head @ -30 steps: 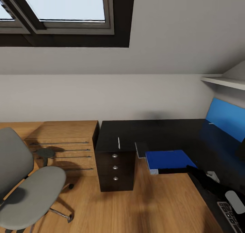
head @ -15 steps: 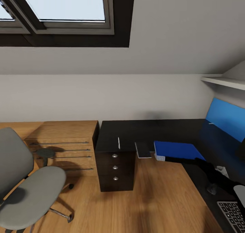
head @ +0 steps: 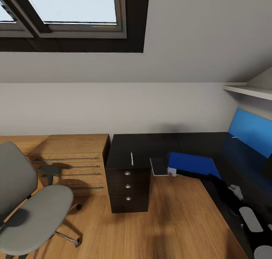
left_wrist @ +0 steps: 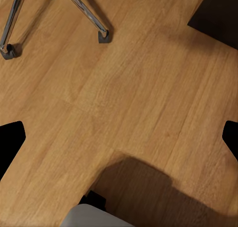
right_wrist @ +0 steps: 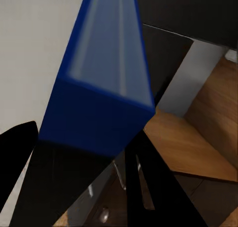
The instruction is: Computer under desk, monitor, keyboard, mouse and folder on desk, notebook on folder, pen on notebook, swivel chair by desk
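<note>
Holding the folder (right_wrist: 101, 83) in my right hand (right_wrist: 82, 152), I see its dark fingers (right_wrist: 144, 187) clamped on the near edge in the right wrist view. In the head view the blue folder (head: 192, 163) lies low over the black tabletop (head: 151, 145), at about three o'clock from the drawer unit (head: 128, 187), with the notebook (head: 159, 166) just beside it at its nine o'clock. My left hand (left_wrist: 119, 137) hangs over the wooden floor (left_wrist: 134, 98) with its fingertips wide apart, gripping nothing.

To do this step well, I judge the folder should come down flat and fully on the tabletop, clear of the notebook, before I let go; a tilted release could slide it off the near edge. It is meant to end next to the mouse, which I cannot pick out with certainty here.

The glossy top reflects a blue panel (head: 251, 132) at its two o'clock. The swivel chair (head: 30, 210) stands well apart at eight o'clock, beside a light wooden cabinet (head: 71, 157), under a sloped ceiling with a skylight (head: 71, 5).
</note>
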Controlling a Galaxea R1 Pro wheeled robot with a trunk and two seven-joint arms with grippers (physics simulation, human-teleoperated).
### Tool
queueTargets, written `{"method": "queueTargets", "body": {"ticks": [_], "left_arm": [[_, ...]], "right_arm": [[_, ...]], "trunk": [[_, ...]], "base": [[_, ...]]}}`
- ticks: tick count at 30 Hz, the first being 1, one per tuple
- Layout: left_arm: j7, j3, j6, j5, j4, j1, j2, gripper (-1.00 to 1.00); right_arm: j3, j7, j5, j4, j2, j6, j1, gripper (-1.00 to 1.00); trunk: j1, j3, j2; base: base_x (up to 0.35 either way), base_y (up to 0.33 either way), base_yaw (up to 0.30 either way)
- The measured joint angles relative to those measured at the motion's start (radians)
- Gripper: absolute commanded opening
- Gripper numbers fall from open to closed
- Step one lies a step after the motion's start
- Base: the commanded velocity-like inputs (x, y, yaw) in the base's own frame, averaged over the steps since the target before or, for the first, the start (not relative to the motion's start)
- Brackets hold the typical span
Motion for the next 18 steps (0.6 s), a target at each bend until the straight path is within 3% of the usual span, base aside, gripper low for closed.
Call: {"method": "queueTargets", "body": {"ticks": [4,8,14,18], "left_arm": [[-0.001,0.000,0.000,0.000,0.000,0.000,0.000,1.00],[-0.001,0.000,0.000,0.000,0.000,0.000,0.000,1.00],[0.000,0.000,0.000,0.000,0.000,0.000,-0.001,1.00],[0.000,0.000,0.000,0.000,0.000,0.000,-0.001,1.00]], "right_arm": [[-0.001,-0.006,0.001,0.010,0.045,-0.176,0.000,-1.00],[-0.007,-0.030,-0.001,0.027,0.075,-0.240,0.000,-1.00],[-0.093,-0.120,-0.044,0.038,0.120,-0.374,0.000,-1.00],[-0.114,-0.144,-0.074,0.048,0.147,-0.432,0.000,-1.00]], "trunk": [[0.000,0.000,0.000],[0.000,0.000,0.000],[0.000,0.000,0.000],[0.000,0.000,0.000]], "base": [[0.000,0.000,0.000],[0.000,0.000,0.000],[0.000,0.000,0.000],[0.000,0.000,0.000]]}}
